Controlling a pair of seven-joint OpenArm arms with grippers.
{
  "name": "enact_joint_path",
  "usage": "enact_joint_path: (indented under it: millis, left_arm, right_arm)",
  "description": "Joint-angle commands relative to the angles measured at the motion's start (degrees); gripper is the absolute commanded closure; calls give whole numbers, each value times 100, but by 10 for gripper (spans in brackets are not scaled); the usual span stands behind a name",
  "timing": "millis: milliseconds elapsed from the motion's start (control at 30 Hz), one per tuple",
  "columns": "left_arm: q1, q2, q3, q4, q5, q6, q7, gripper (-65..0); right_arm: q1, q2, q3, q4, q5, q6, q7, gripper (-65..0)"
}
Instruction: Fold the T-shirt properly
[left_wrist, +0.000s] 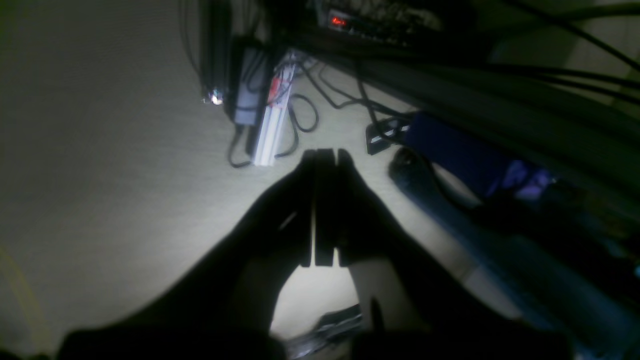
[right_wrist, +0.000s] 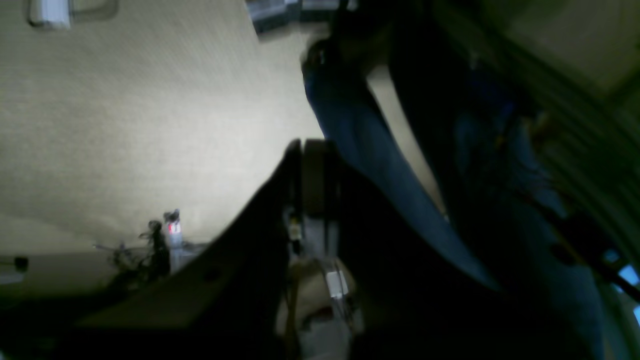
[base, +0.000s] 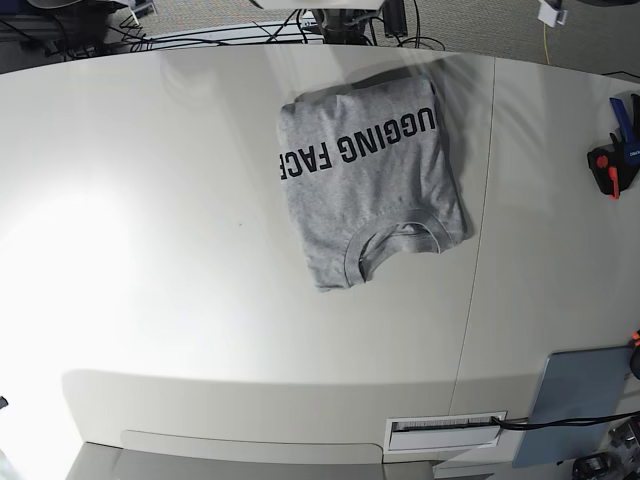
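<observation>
The heather-grey T-shirt (base: 368, 175) lies folded into a rough rectangle on the white table (base: 150, 250), a little right of centre in the base view. Its black block lettering faces up, and the ribbed crew neck (base: 395, 240) points toward the near edge. Only a small part of each arm shows in the base view. In the left wrist view my left gripper (left_wrist: 324, 156) is shut with nothing in it, hanging over carpet and cables. My right gripper (right_wrist: 312, 145) is also shut and empty in the blurred right wrist view, above carpeted floor. Both are away from the shirt.
A red and black clamp tool (base: 608, 165) and a blue one (base: 626, 115) lie at the table's right edge. A grey panel (base: 580, 400) sits at the near right corner. Cables and a power strip (left_wrist: 270, 125) lie on the floor below.
</observation>
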Motion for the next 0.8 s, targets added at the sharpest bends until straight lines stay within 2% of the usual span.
enact_joint_path:
  millis: [0, 100, 200, 300, 400, 533, 600, 700, 767]
  left_arm:
    - [0, -79, -37, -210, -48, -45, -111, 0]
    - [-232, -144, -37, -979, -39, -45, -446, 0]
    - [-442, -205, -37, -1537, 240, -45, -664, 0]
    - [-579, -212, -37, -1873, 518, -45, -1021, -63]
    - [-645, -208, -37, -2179, 796, -45, -1368, -120]
    - [-754, -136, -37, -2599, 1609, -45, -2124, -128]
    - [-852, -72, -37, -2872, 2170, -45, -2527, -128]
    - [-1130, -39, -35, -3405, 2892, -45, -3176, -128]
    - [-1397, -42, -35, -3757, 3259, -45, -3377, -128]
  right_arm:
    - [55, 24, 26, -278, -83, -42, 44, 0]
    - [555, 20, 26, -1480, -79, -42, 654, 0]
    - [1187, 22, 26, -2730, -76, -42, 1401, 0]
    - [1871, 22, 26, -3934, -52, -39, 1908, 0]
    - [2472, 22, 26, -4990, 295, 22, 2487, 0]
    - [3095, 11, 26, -6076, 879, 732, 3674, 0]
    - [3327, -24, 26, -6500, 929, 1115, 4238, 0]
    - [3585, -164, 28, -7029, 922, 1224, 4900, 0]
    - [3727, -280, 26, -7313, 785, 1222, 5149, 0]
